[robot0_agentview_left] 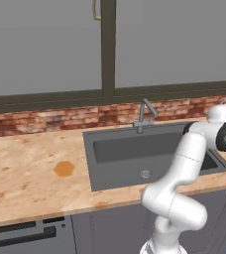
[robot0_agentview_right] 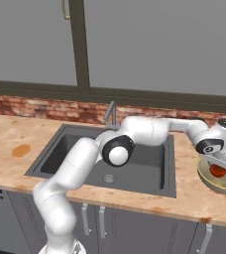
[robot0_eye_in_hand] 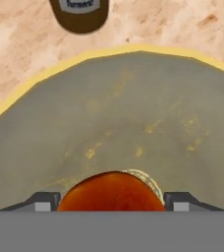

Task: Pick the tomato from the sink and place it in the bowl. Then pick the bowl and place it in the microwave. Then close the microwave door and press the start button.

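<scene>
The gripper (robot0_eye_in_hand: pixel 112 202) hangs low over the bowl (robot0_eye_in_hand: pixel 133 113), and in the hand view the tomato (robot0_eye_in_hand: pixel 111 193) sits squarely between its two dark fingertips (robot0_eye_in_hand: pixel 44 203), one at each side of the red-orange ball. Whether the tips actually press the tomato or stand a little off it cannot be told from these pictures. The bowl's grey-beige inside spreads beneath the tomato, with its pale yellow rim arching across the top. Beyond that rim, on the speckled counter (robot0_eye_in_hand: pixel 15 44), stands a dark brown round container (robot0_eye_in_hand: pixel 79 15) with a light label, apart from the bowl.

In the right base view the hand (robot0_agentview_right: pixel 218 144) reaches out to the far right, directly above the bowl (robot0_agentview_right: pixel 219 182), which stands on the countertop (robot0_agentview_right: pixel 184 196) just right of the sink (robot0_agentview_right: pixel 85 156). The tomato (robot0_agentview_right: pixel 217 170) shows red inside the bowl's opening, under the hand.

The sink (robot0_agentview_left: pixel 130 158) lies dark and recessed in the counter, with a small round drain (robot0_agentview_left: pixel 145 174) on its floor and the thin angular faucet (robot0_agentview_left: pixel 143 115) at its back edge, before a brick backsplash (robot0_agentview_left: pixel 50 120). An orange hexagonal patch (robot0_agentview_left: pixel 64 168) lies on the counter left of the sink.
</scene>
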You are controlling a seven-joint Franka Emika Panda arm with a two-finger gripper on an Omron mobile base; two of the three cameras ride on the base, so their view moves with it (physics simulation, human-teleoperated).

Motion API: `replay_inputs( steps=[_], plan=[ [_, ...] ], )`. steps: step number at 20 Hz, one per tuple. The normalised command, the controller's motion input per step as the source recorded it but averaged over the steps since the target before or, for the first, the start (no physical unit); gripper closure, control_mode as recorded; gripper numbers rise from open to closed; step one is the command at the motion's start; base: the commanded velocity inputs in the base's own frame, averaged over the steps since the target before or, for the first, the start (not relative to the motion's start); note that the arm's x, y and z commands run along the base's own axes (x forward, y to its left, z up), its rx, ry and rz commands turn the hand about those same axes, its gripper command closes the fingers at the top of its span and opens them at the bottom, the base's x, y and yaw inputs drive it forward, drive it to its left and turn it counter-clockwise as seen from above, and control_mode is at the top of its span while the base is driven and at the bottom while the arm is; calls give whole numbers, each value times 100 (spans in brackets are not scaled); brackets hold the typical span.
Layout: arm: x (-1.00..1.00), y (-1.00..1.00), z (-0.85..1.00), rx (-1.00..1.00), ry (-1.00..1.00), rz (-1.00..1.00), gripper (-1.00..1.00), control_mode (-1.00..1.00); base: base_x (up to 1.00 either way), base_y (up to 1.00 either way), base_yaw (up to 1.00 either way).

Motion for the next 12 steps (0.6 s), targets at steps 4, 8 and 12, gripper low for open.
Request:
replay_inputs(
  steps=[4, 8, 12],
  plan=[
    [0, -26, -16, 0, 0, 11, -100, -100, 0, 0, 0],
    [0, -10, -3, 0, 0, 11, -100, -100, 0, 0, 0],
    [0, -1, 6, 0, 0, 9, -100, -100, 0, 0, 0]
  ],
)
